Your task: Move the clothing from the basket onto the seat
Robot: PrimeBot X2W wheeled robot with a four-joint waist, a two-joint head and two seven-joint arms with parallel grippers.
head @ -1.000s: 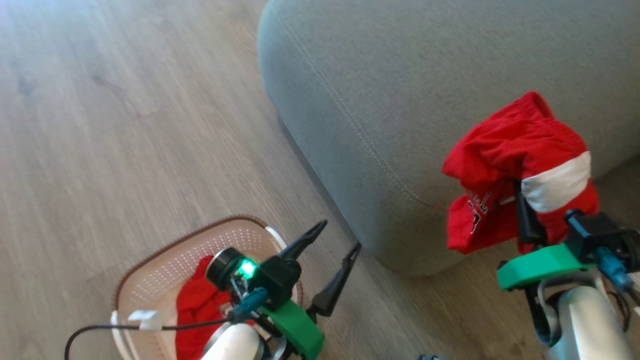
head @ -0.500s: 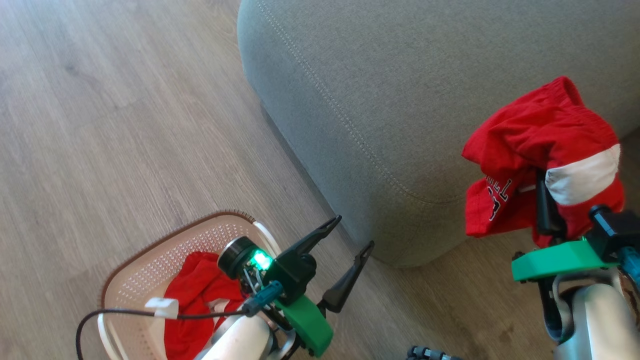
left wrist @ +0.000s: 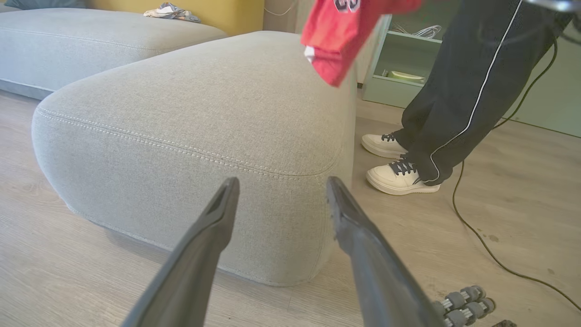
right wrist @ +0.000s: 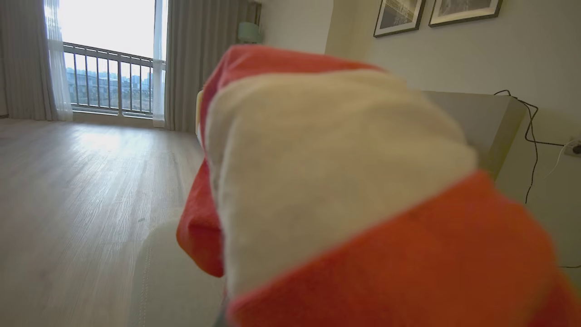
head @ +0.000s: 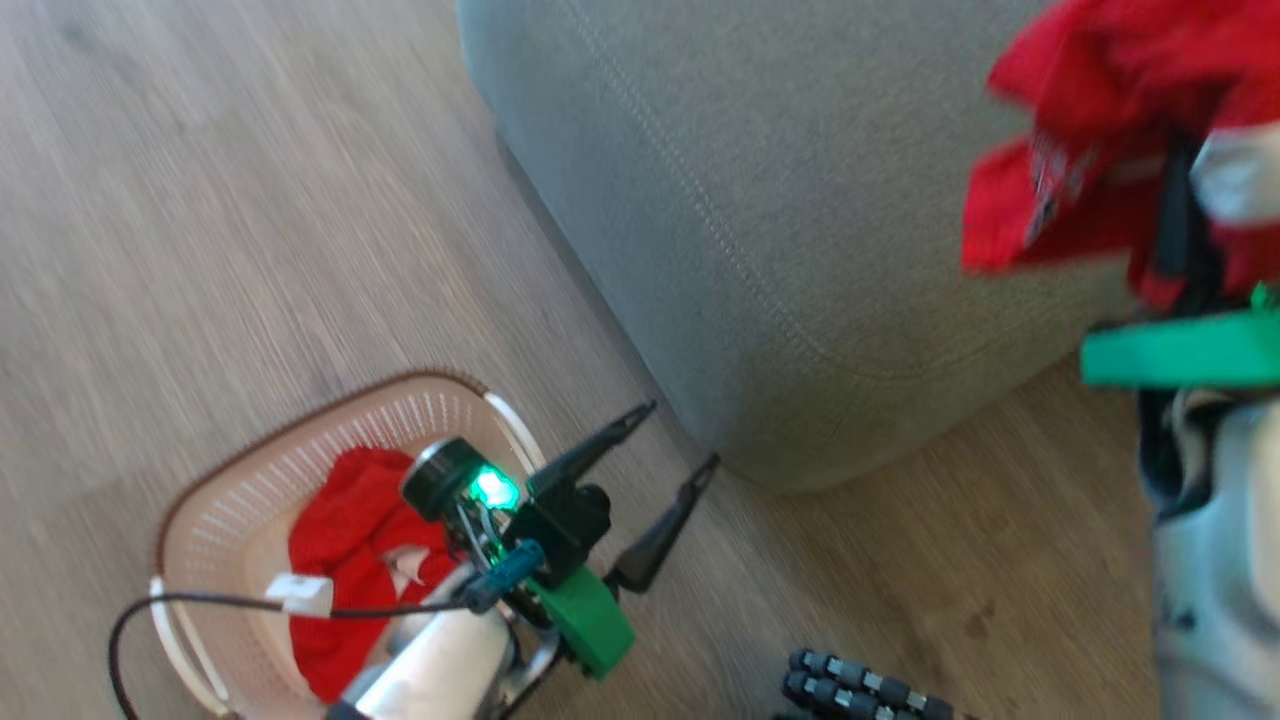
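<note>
- As the right gripper rose, clamped on a bright red white-banded fabric garment, it came up over the large grey upholstered seat.
- The left gripper gaped empty; another red garment lay in the cream perforated plastic basket.

clothing: red, white band | basket: cream, perforated, brown rim | seat: grey, pale stitching
</note>
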